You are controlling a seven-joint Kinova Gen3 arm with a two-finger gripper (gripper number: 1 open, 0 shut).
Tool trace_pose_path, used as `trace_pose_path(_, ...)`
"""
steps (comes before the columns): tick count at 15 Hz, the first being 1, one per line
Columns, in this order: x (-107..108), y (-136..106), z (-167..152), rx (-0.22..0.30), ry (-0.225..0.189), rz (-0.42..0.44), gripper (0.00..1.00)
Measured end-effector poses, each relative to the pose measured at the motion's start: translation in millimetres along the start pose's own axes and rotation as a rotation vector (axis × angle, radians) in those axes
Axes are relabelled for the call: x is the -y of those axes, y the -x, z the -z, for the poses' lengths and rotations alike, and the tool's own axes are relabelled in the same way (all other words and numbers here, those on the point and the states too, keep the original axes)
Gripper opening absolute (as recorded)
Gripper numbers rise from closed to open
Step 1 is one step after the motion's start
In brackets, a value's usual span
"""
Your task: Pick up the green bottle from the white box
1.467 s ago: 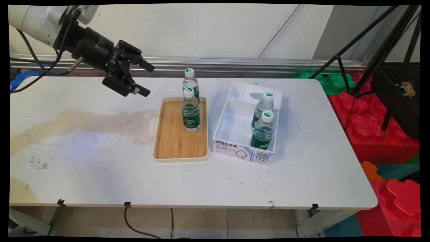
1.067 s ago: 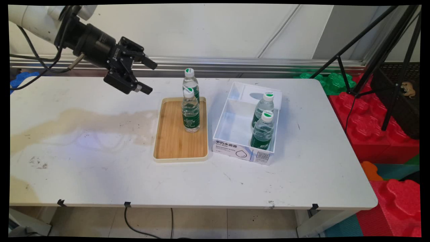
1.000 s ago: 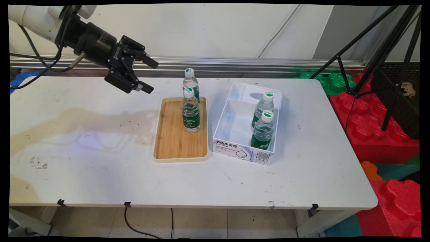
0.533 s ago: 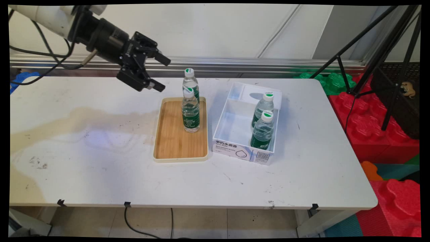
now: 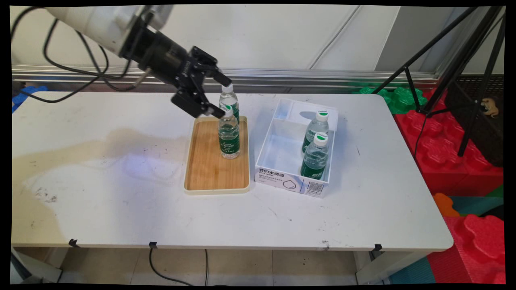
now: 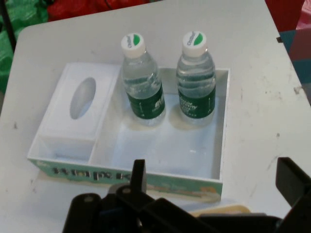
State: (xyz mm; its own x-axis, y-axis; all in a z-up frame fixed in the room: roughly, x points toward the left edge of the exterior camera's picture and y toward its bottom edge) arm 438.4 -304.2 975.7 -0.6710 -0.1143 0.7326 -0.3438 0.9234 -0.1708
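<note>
My black gripper hangs open at the far end of the wooden tray, level with the tops of two water bottles standing on it. Its upper finger lies by the rear bottle's cap and its lower finger beside the front bottle's cap; I cannot tell whether they touch. The hand view looks past the gripper, with nothing between its fingers, to a white box holding two more bottles. That box stands right of the tray.
The box has a covered section with an oval slot. A brownish shadow spreads over the table's left half. A black tripod and red and green foam blocks stand off the table's right side.
The arm has swung right from the table's far left, carrying the gripper to the two bottles on the tray. The gripper stayed open. No bottle has moved.
</note>
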Motion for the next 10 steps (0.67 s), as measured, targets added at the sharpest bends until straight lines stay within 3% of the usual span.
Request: trace_pose_path(10, -2.3, -35.2, -96.0, 0.013, 0.053, -0.023, 1.0)
